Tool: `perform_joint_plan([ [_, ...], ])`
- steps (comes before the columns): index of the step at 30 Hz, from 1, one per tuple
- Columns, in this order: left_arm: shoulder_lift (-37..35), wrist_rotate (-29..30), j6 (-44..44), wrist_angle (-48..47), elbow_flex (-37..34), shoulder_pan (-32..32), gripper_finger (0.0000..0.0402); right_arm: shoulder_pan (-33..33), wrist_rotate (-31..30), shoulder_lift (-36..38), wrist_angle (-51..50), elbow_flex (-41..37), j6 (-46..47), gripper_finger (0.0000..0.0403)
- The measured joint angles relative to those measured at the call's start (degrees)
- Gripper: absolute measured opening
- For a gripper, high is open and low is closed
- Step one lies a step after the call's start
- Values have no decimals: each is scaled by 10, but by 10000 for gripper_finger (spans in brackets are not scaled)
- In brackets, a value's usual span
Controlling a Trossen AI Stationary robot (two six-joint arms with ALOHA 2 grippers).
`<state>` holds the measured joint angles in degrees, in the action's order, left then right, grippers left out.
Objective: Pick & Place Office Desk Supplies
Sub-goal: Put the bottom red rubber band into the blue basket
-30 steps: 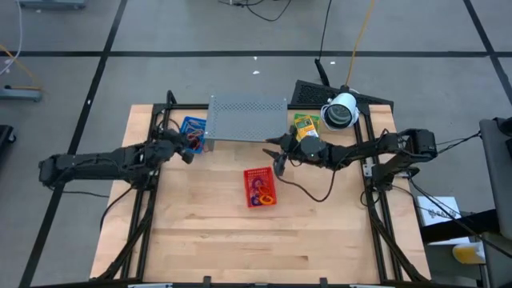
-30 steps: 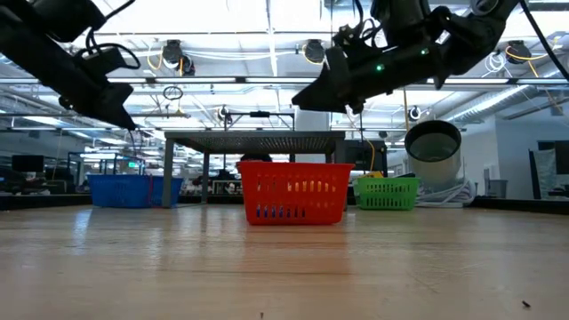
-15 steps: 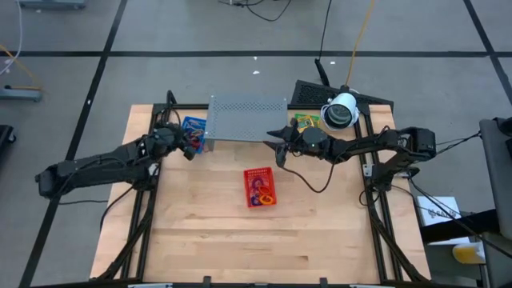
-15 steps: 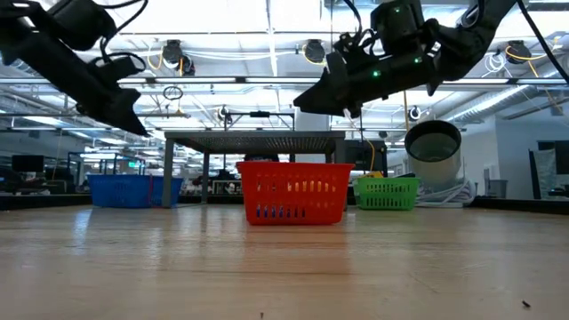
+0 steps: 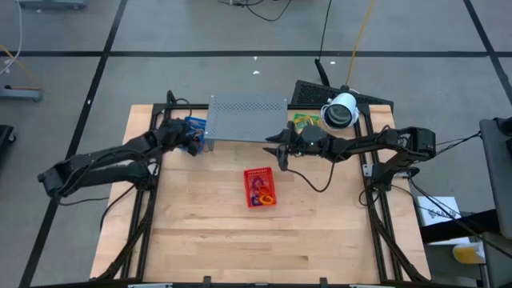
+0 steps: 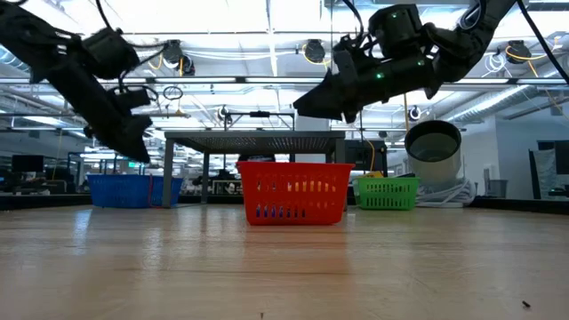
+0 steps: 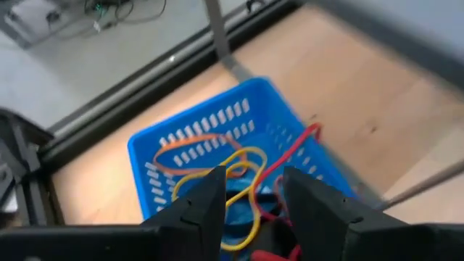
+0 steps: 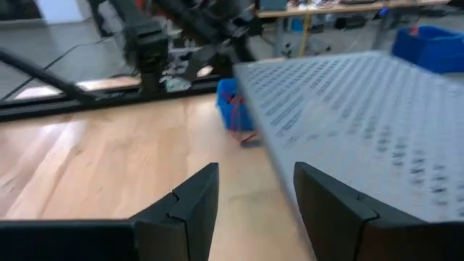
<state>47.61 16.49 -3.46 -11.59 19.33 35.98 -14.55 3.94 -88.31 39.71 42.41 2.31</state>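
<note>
L gripper is hovering over the blue mesh basket at upper left of the high view, just beside the left end of the grey perforated rack. In the L wrist view its fingers are standing apart w/ a clear gap, nothing between them; empty, released. Rubber bands are lying right under it inside the blue basket: orange, yellow and red loops, one red loop draping over the basket's rim. Whether any band is touching the fingertips, can't tell.

R gripper is hanging mid-frame in the high view, in front of the rack's right end, up and to the right of the red mesh basket. R wrist view is showing its fingers spread, gripping nothing, w/ bare wooden table below and the rack beside.

More bands are sitting in the red basket at centre of the table, below and apart from both grippers. Yellow-and-green packets are lying in the green basket at upper right, between the rack and a white round object, near the R arm but not touched.
</note>
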Motion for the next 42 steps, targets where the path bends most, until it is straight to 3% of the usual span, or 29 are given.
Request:
perform_joint_plan([
  [4, 39, -10, 1, 13, 0, 26, 144, 8, 16, 0, -23, 0, 9, 169],
  [11, 97, -89, 2, 85, 0, 52, 128, 20, 23, 0, -32, 0, 8, 169],
  [19, 161, -92, -4, 100, 0, 52, 127, 19, 23, 0, -31, 0, -9, 169],
  [25, 192, -79, -27, 101, 0, 52, 116, 19, 23, 0, -31, 0, -20, 169],
  [32, 191, -64, -14, 103, 0, 52, 12, 19, 23, 0, -31, 0, -22, 169],
  [42, 181, 2, -22, 150, 0, 52, 5, 19, 23, 0, -31, 0, -21, 169],
])
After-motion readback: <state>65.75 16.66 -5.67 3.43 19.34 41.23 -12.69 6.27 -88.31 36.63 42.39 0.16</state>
